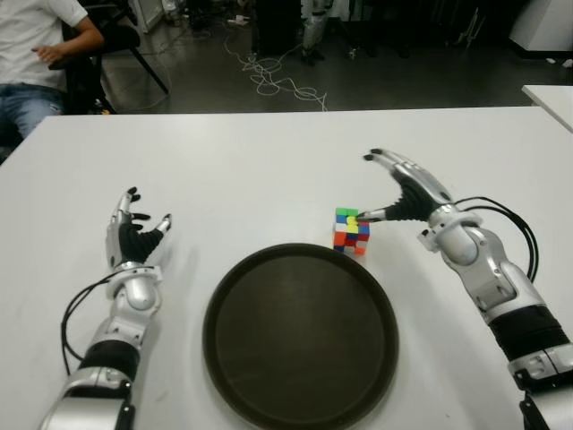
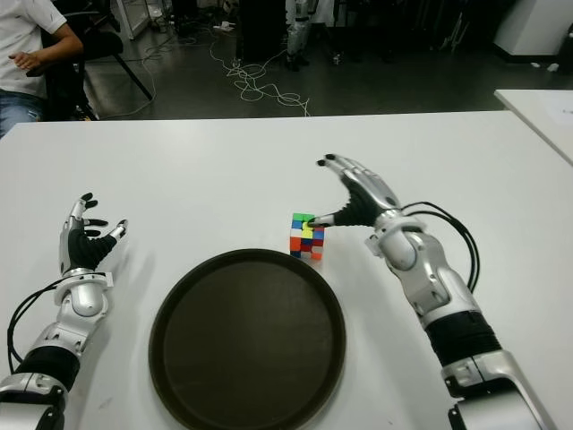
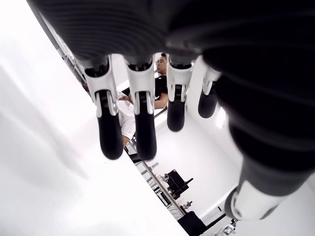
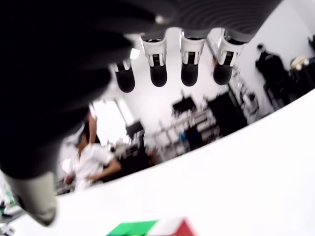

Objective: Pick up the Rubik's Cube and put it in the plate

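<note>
Right robot hand (image 1: 394,193) hovers spread and empty, thumb tip at the Rubik's Cube (image 1: 351,230); closing off-centre could knock it sliding across the bench (image 1: 269,161), away from the plate (image 1: 300,336).

Even, bright overhead light fills both eye views, and the white surface (image 1: 269,161) reflects it strongly, close to washed out toward 12 o'clock. Shadows are short and soft: a faint one hugs the Rubik's Cube (image 1: 351,230), and the dark plate (image 1: 300,333) shows a dull sheen across its middle (no hard glare). The floor beyond the surface sits much dimmer. Both wrist views are heavily overexposed, their backgrounds blown to white, with strong wide-angle bending at the edges. In them the near fingers (image 3: 109,128) loom dark and slightly soft, and the cube's corner at 6 o'clock in the right wrist view is blurred.
</note>
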Robot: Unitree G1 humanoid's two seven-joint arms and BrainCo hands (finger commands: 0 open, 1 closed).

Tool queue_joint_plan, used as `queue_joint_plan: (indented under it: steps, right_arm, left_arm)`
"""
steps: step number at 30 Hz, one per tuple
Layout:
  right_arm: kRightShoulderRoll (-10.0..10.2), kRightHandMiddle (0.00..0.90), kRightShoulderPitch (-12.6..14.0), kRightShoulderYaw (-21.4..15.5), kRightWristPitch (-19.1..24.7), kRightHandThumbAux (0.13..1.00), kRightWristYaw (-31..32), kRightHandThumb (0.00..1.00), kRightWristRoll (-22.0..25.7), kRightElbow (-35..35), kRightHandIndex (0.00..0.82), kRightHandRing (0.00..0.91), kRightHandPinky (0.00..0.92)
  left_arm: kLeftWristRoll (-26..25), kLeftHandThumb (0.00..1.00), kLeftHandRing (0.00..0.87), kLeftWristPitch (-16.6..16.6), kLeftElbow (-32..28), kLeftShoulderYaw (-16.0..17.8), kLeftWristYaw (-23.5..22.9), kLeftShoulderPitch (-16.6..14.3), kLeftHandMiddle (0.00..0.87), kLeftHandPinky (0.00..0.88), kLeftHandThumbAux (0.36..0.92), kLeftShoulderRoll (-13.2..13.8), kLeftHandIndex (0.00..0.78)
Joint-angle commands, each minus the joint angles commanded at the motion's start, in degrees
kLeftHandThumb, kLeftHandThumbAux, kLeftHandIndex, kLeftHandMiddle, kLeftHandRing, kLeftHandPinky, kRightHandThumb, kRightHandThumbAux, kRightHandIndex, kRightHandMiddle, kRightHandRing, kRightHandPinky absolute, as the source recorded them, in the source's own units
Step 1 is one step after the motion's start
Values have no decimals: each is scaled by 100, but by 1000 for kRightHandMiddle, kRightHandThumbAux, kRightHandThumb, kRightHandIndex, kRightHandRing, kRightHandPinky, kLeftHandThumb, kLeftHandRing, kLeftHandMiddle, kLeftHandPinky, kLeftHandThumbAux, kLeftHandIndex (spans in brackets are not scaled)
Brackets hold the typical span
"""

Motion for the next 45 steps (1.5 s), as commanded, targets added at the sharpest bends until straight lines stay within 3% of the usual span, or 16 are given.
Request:
queue_joint_plan:
  steps: [2,6,14,15,23,30,35,41,45]
  right_arm:
    - [-28,45,-14,41,-7,645,95,0,-12,-41,0,30,58]
    - [-81,56,-53,111,-68,640,280,0,7,-65,0,40,64]
    - [-119,120,-145,201,-181,651,565,0,34,-53,0,128,118]
    - [-120,125,-152,222,-205,648,605,0,36,-52,0,133,120]
    - [-102,74,-190,294,-254,602,834,0,105,-84,0,77,68]
    - [-97,40,-214,338,-332,592,944,0,137,-70,0,44,52]
    - [-97,24,-237,374,-284,582,1007,0,78,-109,0,26,50]
    - [-121,33,-254,405,-142,562,1113,0,5,-185,0,26,41]
    - [-125,51,-271,426,-7,553,1181,0,-46,-245,0,41,41]
  left_arm:
    - [-7,7,205,-18,14,-4,3,-1,125,270,704,2,0]
    - [-31,1,249,-38,18,-1,-5,4,153,345,705,-4,0]
    - [-81,0,444,-61,-16,17,-49,12,245,516,735,-21,0]
    - [-75,0,500,-33,-23,14,-39,10,284,568,737,-22,0]
    - [-27,0,638,107,-52,-8,8,11,406,661,730,-23,0]
    - [-47,12,691,68,-68,-3,3,20,465,701,752,-40,0]
    - [-23,12,710,59,-87,-11,51,23,459,724,756,-40,0]
    - [5,2,730,115,-136,-25,87,31,515,745,733,-43,0]
    - [-1,0,719,147,-137,-28,84,22,501,729,720,-36,0]
